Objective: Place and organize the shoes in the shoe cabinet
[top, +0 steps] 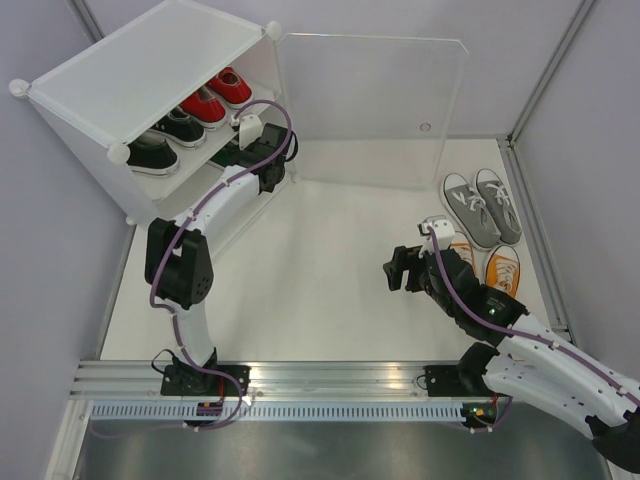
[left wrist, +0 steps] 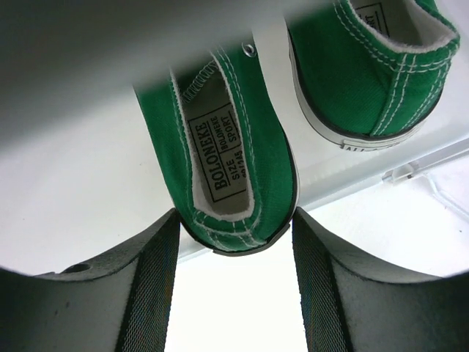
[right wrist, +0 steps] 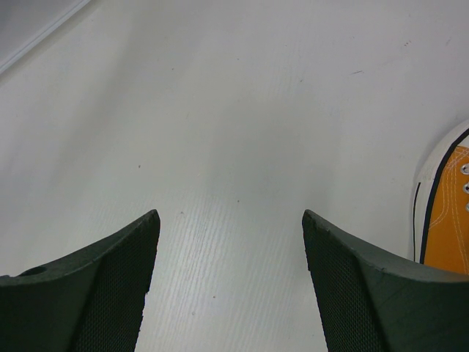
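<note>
L jaws apart astride green shoe (left wrist: 220, 158) heel, maybe touching; R jaws wide, empty, nr orange shoe (right wrist: 447, 220).

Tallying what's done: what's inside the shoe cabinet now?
Top shelf: red pair, black pair. Left wrist view: two green shoes on a shelf. The lower shelf is partly hidden beneath the cabinet top.

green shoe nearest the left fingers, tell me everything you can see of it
Green canvas shoe, white stitching, pale lining, white sole with a dark line; insole label reads BOLONEKE SPORT. It lies on the cabinet's white shelf, heel toward the camera and just past the shelf edge, between the left fingers; whether they touch it is unclear. Its mate lies beside it, apart.
</note>
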`<state>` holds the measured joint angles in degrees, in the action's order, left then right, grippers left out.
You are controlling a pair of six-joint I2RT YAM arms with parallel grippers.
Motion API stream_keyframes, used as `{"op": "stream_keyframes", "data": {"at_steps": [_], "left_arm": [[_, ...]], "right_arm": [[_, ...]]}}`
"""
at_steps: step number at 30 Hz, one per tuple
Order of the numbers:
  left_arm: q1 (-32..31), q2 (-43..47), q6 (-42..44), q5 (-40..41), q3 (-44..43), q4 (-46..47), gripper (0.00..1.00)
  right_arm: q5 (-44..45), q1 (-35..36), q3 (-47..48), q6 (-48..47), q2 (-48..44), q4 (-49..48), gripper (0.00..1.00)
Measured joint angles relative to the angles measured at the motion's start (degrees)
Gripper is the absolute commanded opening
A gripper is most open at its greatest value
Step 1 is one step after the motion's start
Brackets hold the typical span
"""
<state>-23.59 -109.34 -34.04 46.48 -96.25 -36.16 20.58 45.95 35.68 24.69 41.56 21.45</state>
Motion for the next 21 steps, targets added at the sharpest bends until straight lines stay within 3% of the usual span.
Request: {"op": "stream_keyframes", "data": {"at_steps": [11, 21], "left_arm": [[0.48, 0.02, 6.8, -0.55, 1.05, 4.52, 0.28], [0.48, -0.15, 11.72, -2.21, 1.62, 7.67, 0.38]], "right_arm": [[0.0, 0.0, -0.04, 0.0, 0.0, -0.02, 0.82], [0.0, 0.0, -0.04, 0.0, 0.02, -0.02, 0.82]]}}
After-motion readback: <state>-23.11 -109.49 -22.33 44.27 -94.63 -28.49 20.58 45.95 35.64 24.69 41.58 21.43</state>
